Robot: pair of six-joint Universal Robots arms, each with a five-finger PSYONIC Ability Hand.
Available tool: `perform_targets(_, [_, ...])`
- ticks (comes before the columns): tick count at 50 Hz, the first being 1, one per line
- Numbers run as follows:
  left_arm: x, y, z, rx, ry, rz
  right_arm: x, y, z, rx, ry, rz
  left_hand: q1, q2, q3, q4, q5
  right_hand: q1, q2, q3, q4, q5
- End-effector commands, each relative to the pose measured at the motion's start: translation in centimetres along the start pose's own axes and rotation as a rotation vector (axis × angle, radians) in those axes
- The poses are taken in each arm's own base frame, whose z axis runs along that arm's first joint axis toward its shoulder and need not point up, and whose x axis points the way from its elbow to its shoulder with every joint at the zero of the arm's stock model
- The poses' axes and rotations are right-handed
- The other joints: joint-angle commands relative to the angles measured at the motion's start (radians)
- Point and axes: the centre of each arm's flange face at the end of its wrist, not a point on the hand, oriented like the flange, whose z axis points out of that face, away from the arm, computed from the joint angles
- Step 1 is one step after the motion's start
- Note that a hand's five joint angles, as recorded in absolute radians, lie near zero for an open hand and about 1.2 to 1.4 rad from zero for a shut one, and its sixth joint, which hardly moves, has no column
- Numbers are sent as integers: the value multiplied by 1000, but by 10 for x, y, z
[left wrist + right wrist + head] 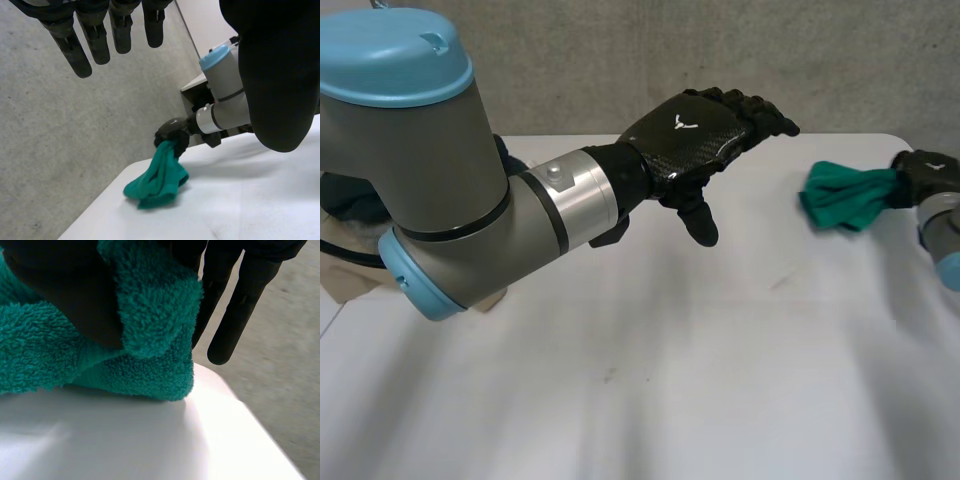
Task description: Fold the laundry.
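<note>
A: Which step is in hand?

B: The towel (842, 196) is bunched near the table's (640, 380) right edge and is pinched at 1 end by the right hand (923, 175), thumb clamped on it. Spreading is judged not yet done.

A: And the left hand (695, 135)?

B: It is held above the table's middle, fingers straight and apart, nothing gripped. Next, a free towel edge is to be reached and drawn flat.

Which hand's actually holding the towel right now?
The right hand: it's clamped on the green towel. The left hand hangs open above the table, holding nothing.
</note>
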Motion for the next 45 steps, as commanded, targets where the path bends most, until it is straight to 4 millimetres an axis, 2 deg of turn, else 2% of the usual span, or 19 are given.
perform_targets(1, [1, -1, 1, 1, -19, 2, 59, 4, 27, 38, 105, -8, -11, -27, -30, -22, -43, 546, 268, 245, 199, 240])
perform_targets(4, [2, -1, 1, -1, -15, 0, 68, 5, 27, 36, 123, -8, -11, -27, -30, -22, -43, 546, 268, 245, 199, 240])
perform_targets(5, [3, -1, 1, 0, -14, 1, 72, 6, 28, 35, 132, -11, -8, -25, -27, -19, -40, 198, -80, -102, -149, -107])
perform_targets(6, [3, -2, 1, 2, -14, 2, 73, 6, 27, 32, 135, -14, -11, -27, -30, -22, -43, -346, -624, -647, -693, -651])
perform_targets(7, [2, -1, 2, 2, -14, 2, 74, 6, 27, 32, 140, -18, -11, -27, -30, -22, -43, -676, -954, -976, -1023, -981])
perform_targets(16, [4, -2, 3, 6, -10, -9, 90, 16, 22, -44, 313, -238, -11, -27, -30, -22, -43, -676, -954, -976, -1023, -981])
perform_targets(21, [1, -3, 2, 6, -31, -37, 88, -12, 16, 23, 362, -338, -11, -27, -30, -22, -43, -676, -954, -976, -1023, -981])
perform_targets(26, [-5, -4, 1, 4, -81, -38, 78, -49, -6, 145, 320, -356, -11, -27, -30, -22, -43, -676, -954, -976, -1023, -981])
perform_targets(27, [-5, -5, 1, 4, -89, -37, 72, -59, -15, 192, 291, -366, -11, -27, -30, -22, -43, -676, -954, -976, -1023, -981])
perform_targets(30, [-12, -5, 0, 2, -133, -35, 61, -72, -31, 239, 240, -374, -11, -27, -30, -22, -43, -676, -954, -976, -1023, -981])
perform_targets(31, [-16, -6, -1, 4, -153, -33, 45, -76, -45, 242, 178, -382, -11, -27, -30, -22, -43, -676, -954, -976, -1023, -981])
perform_targets(34, [-34, -10, -5, 13, -249, -20, 8, -79, -72, 221, 38, -380, -11, -27, -30, -22, -43, -676, -954, -976, -1023, -981])
perform_targets(36, [-60, -17, -14, 25, -371, -3, -12, -74, -90, 185, -53, -377, -11, -27, -30, -22, -43, -676, -954, -976, -1023, -981])
perform_targets(37, [-71, -19, -18, 28, -422, 3, -27, -67, -106, 136, -129, -368, -8, -25, -27, -19, -40, -676, -954, -976, -1023, -981])
perform_targets(38, [-82, -21, -22, 30, -472, 11, -33, -65, -112, 117, -158, -364, -8, -25, -27, -19, -40, -676, -954, -976, -1023, -981])
perform_targets(39, [-107, -21, -33, 25, -584, 22, -38, -62, -120, 95, -187, -360, -8, -25, -27, -19, -40, -676, -954, -976, -1023, -981])
perform_targets(42, [-145, -17, -50, 9, -739, 38, -57, -58, -153, 13, -298, -359, -8, -25, -27, -19, -40, -676, -954, -976, -1023, -981])
perform_targets(43, [-167, -15, -61, -7, -820, 62, -61, -58, -160, -4, -319, -365, -3, -19, -21, -13, -34, -676, -954, -976, -1023, -981])
perform_targets(45, [-185, -7, -71, -45, -870, 102, -69, -55, -180, -44, -372, -391, 0, -16, -18, -10, -31, -676, -954, -976, -1023, -981])
